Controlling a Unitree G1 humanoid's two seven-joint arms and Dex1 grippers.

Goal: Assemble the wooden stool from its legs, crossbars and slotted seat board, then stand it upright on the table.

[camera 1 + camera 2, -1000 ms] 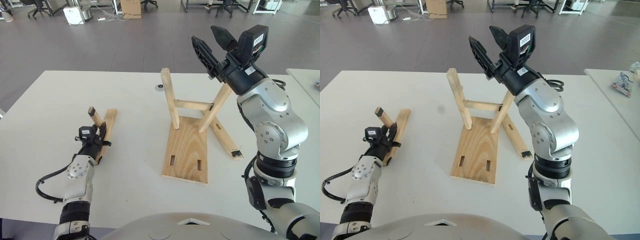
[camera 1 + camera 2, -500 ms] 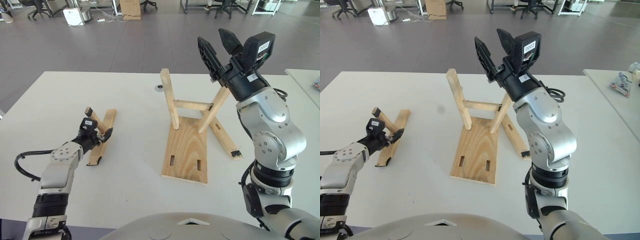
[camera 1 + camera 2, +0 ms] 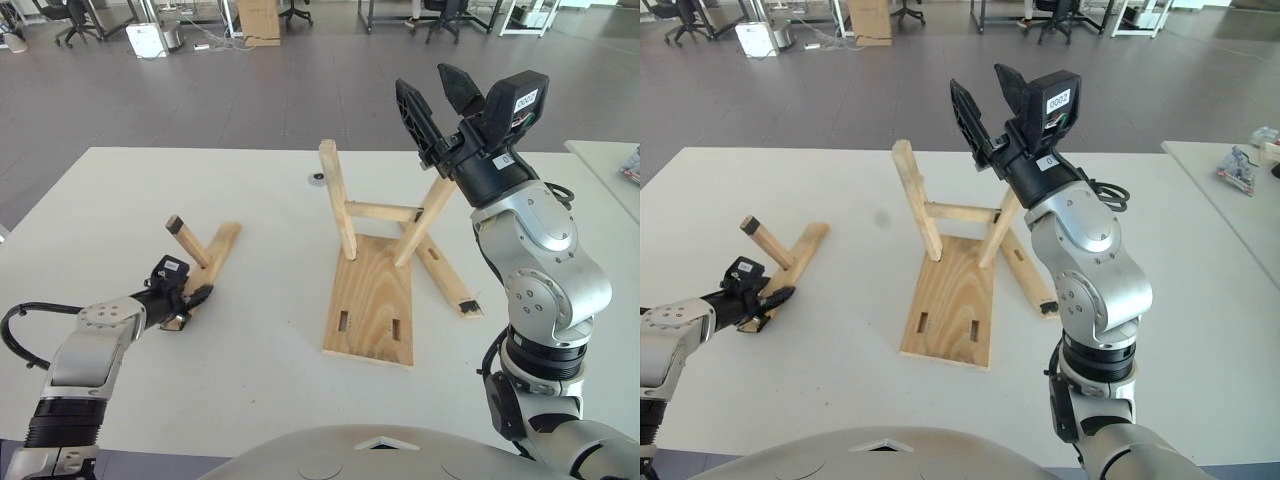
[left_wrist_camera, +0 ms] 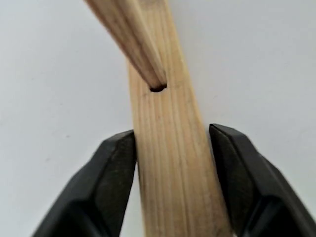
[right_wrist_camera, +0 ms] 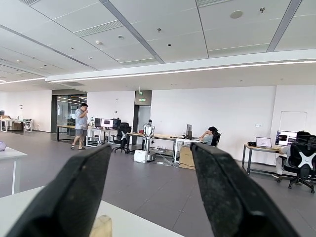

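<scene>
White table (image 3: 260, 385), left fingers (image 4: 113, 182) clamping loose leg (image 4: 173, 163), right fingers (image 3: 413, 110) wide above stool leg (image 3: 422, 218)

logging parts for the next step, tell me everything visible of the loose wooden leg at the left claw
The loose leg is a flat pale wood strip lying on the white table, left of the seat board. A thinner crossbar sits in a hole in it and slants up, dark-tipped. The left claw grips its near end by both edges.
</scene>
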